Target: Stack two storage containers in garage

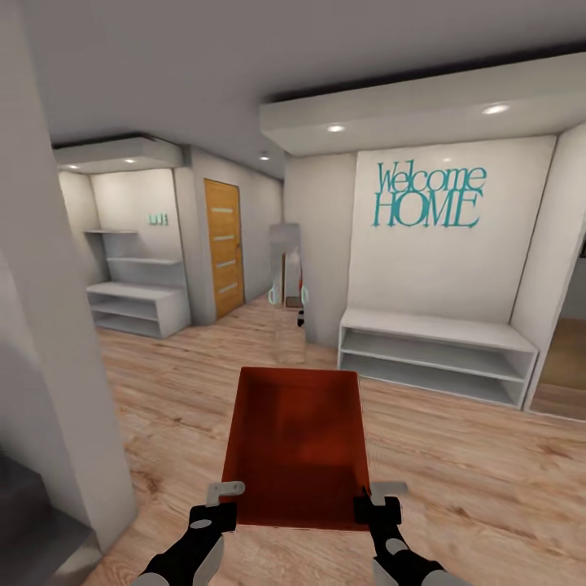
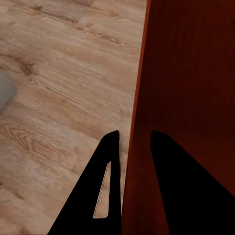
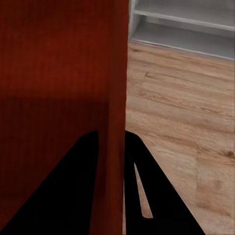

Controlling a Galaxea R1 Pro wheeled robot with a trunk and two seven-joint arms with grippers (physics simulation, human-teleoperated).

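One orange-red storage container (image 1: 297, 443), open-topped and empty inside, is carried above the wood-plank floor (image 1: 472, 472). The left gripper (image 1: 218, 506) pinches its left wall; the right gripper (image 1: 376, 505) pinches its right wall. White shelves (image 1: 435, 354) stand ahead.

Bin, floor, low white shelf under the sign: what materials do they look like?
Storage container: looks like rigid plastic, matte orange-red; thin straight walls, flat even colour, no grain, though the render leaves it open. The left hand and right hand clamp its near corners. Floor: light wood planks, visible grain and seams. Shelf unit: smooth white painted board, probably laminate.
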